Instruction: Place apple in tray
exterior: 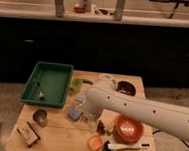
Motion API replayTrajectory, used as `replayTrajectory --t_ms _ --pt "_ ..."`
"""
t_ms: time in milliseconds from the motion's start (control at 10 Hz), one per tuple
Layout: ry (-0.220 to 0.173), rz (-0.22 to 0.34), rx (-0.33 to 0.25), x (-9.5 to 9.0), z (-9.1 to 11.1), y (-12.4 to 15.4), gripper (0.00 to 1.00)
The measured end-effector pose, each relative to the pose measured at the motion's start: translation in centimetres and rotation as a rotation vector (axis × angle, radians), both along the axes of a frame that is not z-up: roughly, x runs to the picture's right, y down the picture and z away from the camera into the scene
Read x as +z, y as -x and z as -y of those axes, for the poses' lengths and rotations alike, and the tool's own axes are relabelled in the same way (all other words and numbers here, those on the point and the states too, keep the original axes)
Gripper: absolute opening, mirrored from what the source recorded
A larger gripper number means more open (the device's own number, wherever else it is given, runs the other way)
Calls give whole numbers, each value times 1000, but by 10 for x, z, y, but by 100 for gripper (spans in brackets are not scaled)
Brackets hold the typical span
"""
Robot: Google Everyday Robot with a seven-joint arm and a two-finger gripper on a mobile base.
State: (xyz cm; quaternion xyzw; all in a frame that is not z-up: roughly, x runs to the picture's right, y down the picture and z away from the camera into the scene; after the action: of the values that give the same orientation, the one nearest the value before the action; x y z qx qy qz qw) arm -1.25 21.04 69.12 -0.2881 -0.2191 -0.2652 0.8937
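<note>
The small round red-orange apple [94, 142] lies on the near part of the light wooden table [62, 137], just left of the orange-brown bowl [128, 129] and touching or nearly touching the head of a black-and-white brush [126, 148]. The large rectangular dark-green plastic tray [47, 83] sits at the far left of the tabletop, well apart from the fruit. The white arm [144, 112] reaches in from the right, and the gripper [94, 122] hangs below its bulky wrist, just above and slightly beyond the apple; whether it is spread or clenched cannot be told, and it does not appear to hold the fruit.

The likely trouble is crowding. A descent onto the apple could nudge it, and a round fruit would roll toward the near edge or under the brush. The fingers could also catch the bowl rim or the brush head instead. A small dark object [101, 126] and a blue-grey sponge-like block [75, 113] lie close by and could be swept aside. On the carry left, a weak hold would drop the apple short of the tray wall.

By count: one apple, one tray with one small item inside it, one orange-brown bowl, one dark bowl [125, 86] at the far right, one green object [79, 84] beside the tray, one brush, one block, one brownish round thing [40, 116] and one small box [26, 132] at the near left.
</note>
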Motion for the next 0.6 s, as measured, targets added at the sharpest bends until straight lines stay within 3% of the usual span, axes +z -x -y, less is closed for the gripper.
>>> replayTrajectory --t_ms 200,600 --pt "38 -35 26 13 -28 -18 80" --pt "94 -62 95 36 -62 -40 80"
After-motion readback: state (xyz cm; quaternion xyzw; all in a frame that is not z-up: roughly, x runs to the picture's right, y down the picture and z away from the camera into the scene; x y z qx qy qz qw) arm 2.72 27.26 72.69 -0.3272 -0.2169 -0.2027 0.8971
